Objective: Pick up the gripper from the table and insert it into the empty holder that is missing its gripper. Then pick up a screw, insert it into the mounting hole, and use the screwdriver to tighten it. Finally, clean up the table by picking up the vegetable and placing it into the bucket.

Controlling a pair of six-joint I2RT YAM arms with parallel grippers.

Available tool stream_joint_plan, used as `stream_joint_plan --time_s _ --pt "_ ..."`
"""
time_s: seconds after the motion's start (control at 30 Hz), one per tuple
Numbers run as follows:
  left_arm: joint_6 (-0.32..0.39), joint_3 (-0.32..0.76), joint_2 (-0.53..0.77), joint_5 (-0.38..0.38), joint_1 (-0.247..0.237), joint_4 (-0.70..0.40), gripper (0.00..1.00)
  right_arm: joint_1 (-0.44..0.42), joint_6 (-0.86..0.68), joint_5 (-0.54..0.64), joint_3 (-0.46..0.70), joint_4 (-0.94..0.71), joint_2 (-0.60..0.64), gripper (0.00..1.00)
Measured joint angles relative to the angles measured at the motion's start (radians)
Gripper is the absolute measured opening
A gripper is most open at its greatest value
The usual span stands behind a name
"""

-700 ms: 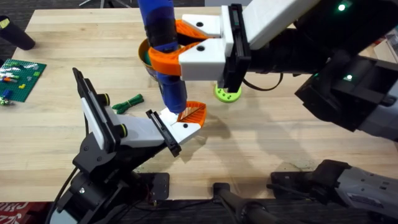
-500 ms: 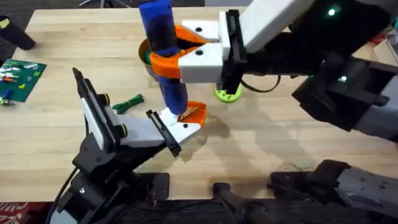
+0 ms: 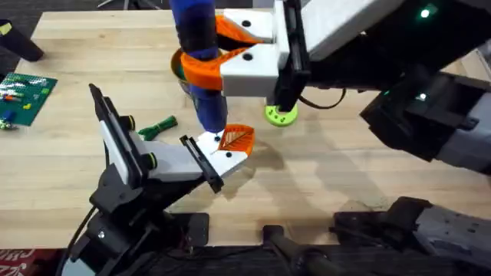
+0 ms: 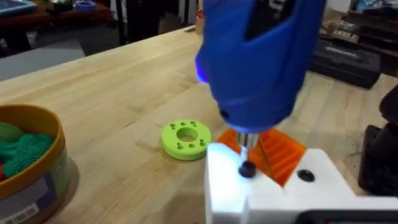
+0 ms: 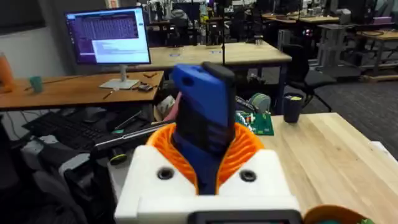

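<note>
My right gripper [image 3: 204,55] [image 5: 205,142] is shut on the blue screwdriver [image 3: 198,46] [image 5: 202,106] [image 4: 261,56], held nearly upright. Its metal tip rests on a dark screw [image 4: 247,169] in the white holder [image 3: 221,157] [image 4: 273,196] at the end of my left arm [image 3: 130,157]. The orange ribbed gripper [image 3: 237,139] [image 4: 281,152] sits in the holder beside the tip. The vegetable [image 3: 158,126] lies on the table [image 3: 345,165] to the left of the holder. The bucket [image 3: 177,67] [image 4: 53,180] stands behind the screwdriver, partly hidden, with green items inside.
A lime-green disc [image 3: 281,115] [image 4: 186,138] lies right of the holder, under the right arm. A green brick board [image 3: 24,93] and a dark object [image 3: 21,44] sit at the table's left edge. The right arm's bulk spans the upper right.
The right gripper and the screwdriver have shifted slightly toward the far side, with the tip staying on the holder. The left arm, the holder and the vegetable have not moved.
</note>
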Motion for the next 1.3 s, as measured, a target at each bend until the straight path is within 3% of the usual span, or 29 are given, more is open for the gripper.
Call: stream_joint_plan --time_s 1.3 --pt "0.0 0.0 0.0 0.0 0.0 0.0 0.01 0.0 0.005 0.0 0.0 -0.039 0.0 0.114"
